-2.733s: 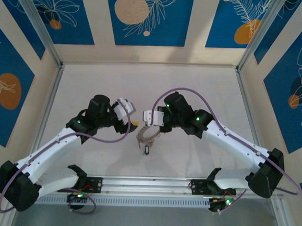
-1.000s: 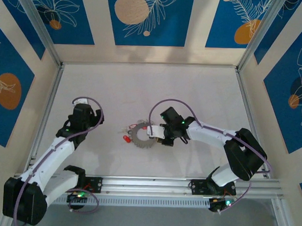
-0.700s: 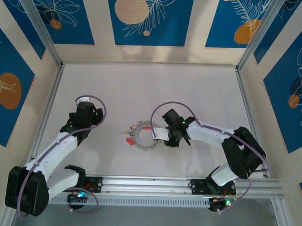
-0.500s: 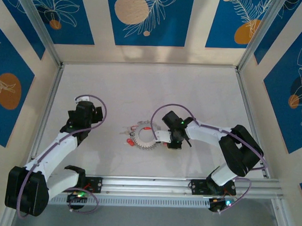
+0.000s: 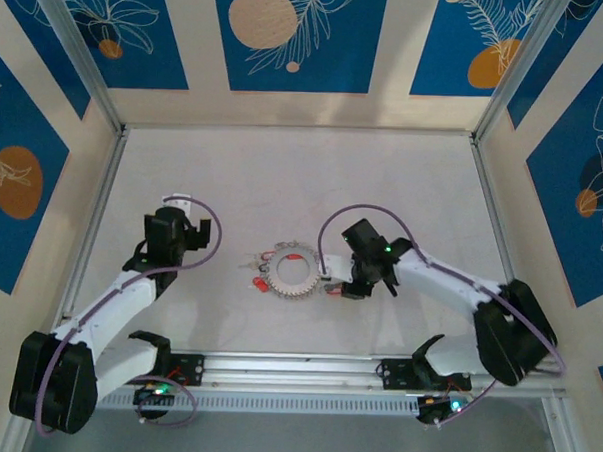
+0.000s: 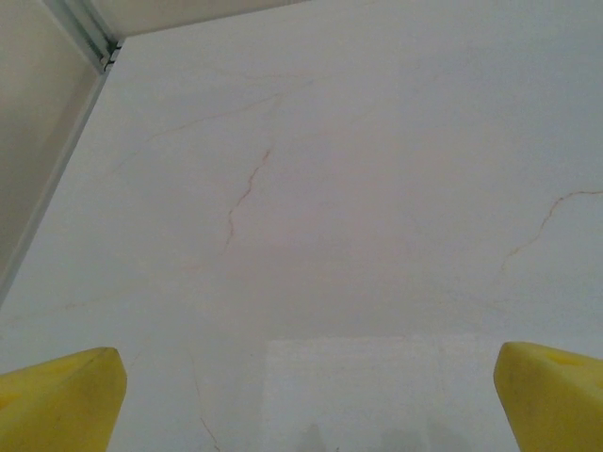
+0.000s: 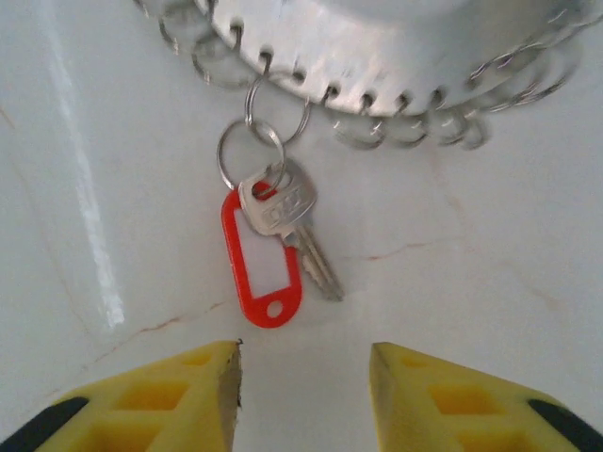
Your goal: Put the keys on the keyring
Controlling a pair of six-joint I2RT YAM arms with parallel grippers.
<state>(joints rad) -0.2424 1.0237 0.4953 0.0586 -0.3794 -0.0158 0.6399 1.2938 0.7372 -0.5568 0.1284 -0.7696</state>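
Red-tagged key, seemingly on the keyring, just beyond unclenched right pincer; left pincer agape too.

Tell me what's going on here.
The right pincer sits low beside the toothed keyring, jaws apart and holding nothing. Right in front of it a key with a red tag lies on the table, linked to the keyring by small split rings. The left pincer hangs open over the table, off to the left.
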